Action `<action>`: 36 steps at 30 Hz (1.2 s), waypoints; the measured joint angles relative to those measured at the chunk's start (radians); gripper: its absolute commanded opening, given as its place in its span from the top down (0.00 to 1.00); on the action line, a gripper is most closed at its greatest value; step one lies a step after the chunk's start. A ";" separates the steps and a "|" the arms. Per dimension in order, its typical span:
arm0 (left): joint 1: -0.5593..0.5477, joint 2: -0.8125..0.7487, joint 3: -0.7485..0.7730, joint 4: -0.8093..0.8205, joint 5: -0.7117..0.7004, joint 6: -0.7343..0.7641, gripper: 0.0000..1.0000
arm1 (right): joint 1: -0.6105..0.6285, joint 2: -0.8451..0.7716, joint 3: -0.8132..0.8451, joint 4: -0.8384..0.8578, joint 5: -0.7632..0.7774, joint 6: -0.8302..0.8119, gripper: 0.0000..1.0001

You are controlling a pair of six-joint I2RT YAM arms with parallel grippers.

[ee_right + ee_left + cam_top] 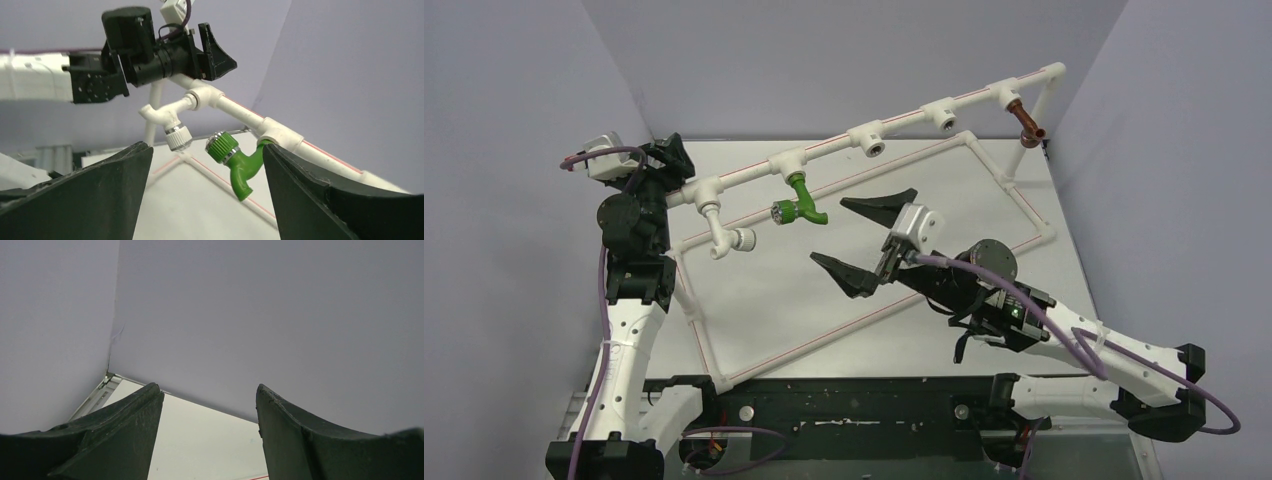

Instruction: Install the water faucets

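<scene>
A bright green water faucet (799, 203) hangs from a white tee of the pipe frame (904, 120), its silver-rimmed knob pointing left. At the far right tee sits a reddish-brown faucet (1028, 122). My right gripper (827, 230) stands open just right of the green faucet, holding nothing. In the right wrist view the green faucet (240, 167) shows ahead between the two fingers of the right gripper (206, 146). The left gripper (669, 155) is raised by the pipe's left end. Its wrist view shows the left gripper (208, 387) open and empty, facing the wall.
A white faucet (724, 235) hangs from the leftmost tee, also seen as the white faucet (172, 125) from the right wrist. Two bare tees (869, 140) lie along the top pipe. The frame's lower rectangle (824, 335) rests on the table. Grey walls enclose the sides and back.
</scene>
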 measured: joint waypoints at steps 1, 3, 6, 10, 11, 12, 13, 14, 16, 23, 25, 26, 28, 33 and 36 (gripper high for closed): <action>0.000 0.000 0.000 0.000 0.000 0.000 0.34 | 0.003 0.000 -0.001 -0.012 -0.004 -0.053 0.17; 0.000 0.000 0.000 0.000 0.000 0.000 0.34 | 0.021 -0.002 -0.011 -0.027 -0.005 -0.187 0.17; 0.000 0.000 0.000 0.000 0.000 0.000 0.34 | 0.061 -0.003 -0.028 -0.045 0.003 -0.373 0.17; 0.000 0.000 0.000 0.000 0.000 0.000 0.34 | 0.116 -0.003 -0.055 -0.048 0.059 -0.591 0.17; 0.000 0.000 0.000 0.000 0.000 0.000 0.34 | 0.126 -0.002 -0.060 -0.048 0.074 -0.639 0.18; 0.000 0.000 0.000 0.000 0.000 0.000 0.34 | 0.134 -0.001 -0.061 -0.048 0.088 -0.681 0.18; 0.000 0.000 0.000 0.000 0.000 0.000 0.34 | 0.142 0.000 -0.061 -0.046 0.108 -0.726 0.19; 0.000 0.000 0.000 0.000 0.001 0.000 0.34 | 0.151 0.002 -0.061 -0.042 0.130 -0.768 0.19; 0.000 0.000 0.000 0.000 0.001 0.000 0.34 | 0.168 0.010 -0.061 -0.027 0.179 -0.841 0.20; 0.000 0.000 0.000 0.000 0.002 0.000 0.34 | 0.198 0.112 -0.063 0.019 0.335 -1.047 0.22; 0.000 0.001 0.000 0.000 0.002 0.000 0.34 | 0.199 0.140 -0.064 0.022 0.363 -1.081 0.24; 0.000 0.001 0.000 0.000 0.002 0.000 0.34 | 0.199 0.149 -0.064 0.025 0.373 -1.093 0.25; 0.000 0.001 0.000 0.000 0.002 0.000 0.34 | 0.199 0.167 -0.068 0.046 0.397 -1.120 0.28; 0.000 0.002 0.000 0.001 0.002 0.000 0.34 | 0.184 0.212 -0.079 0.137 0.431 -1.164 0.31; 0.000 0.002 0.000 0.001 0.002 0.000 0.34 | 0.165 0.246 -0.079 0.166 0.438 -1.176 0.33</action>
